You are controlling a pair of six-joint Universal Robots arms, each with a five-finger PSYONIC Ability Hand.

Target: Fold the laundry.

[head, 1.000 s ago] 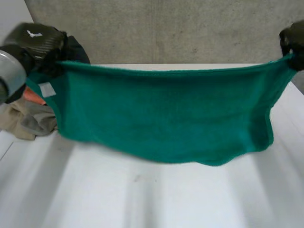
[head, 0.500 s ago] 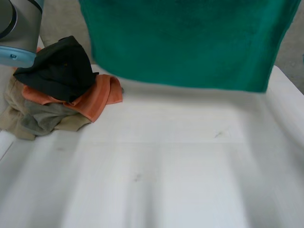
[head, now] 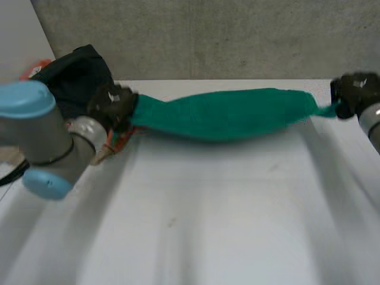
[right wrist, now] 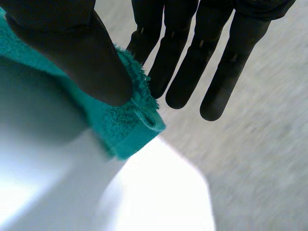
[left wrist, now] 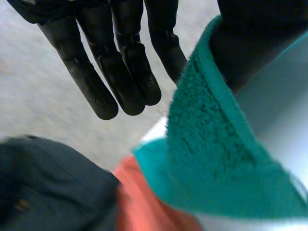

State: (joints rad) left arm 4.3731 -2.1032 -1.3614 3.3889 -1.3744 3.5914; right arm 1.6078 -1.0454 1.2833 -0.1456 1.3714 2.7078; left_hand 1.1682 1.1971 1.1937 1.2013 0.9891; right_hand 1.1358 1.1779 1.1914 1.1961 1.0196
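A green towel (head: 222, 114) is stretched low over the far part of the white table (head: 196, 214), sagging in the middle. My left hand (head: 111, 104) pinches its left end, thumb pressed on the green towel (left wrist: 211, 159) against the nearest finger, the other fingers (left wrist: 120, 72) straight. My right hand (head: 351, 92) pinches the right end the same way: the thumb (right wrist: 77, 53) clamps the corner of the green towel (right wrist: 127, 125) against a finger.
A pile of laundry lies at the table's far left: a black garment (head: 74, 74), an orange cloth (head: 122, 139) and beige cloth beneath. My left arm (head: 35, 139) stands in front of the pile. A grey wall runs behind the table.
The towel, raised high and spread half a second ago, has come down to just above the far table. Both hands have dropped with it, still holding its ends.
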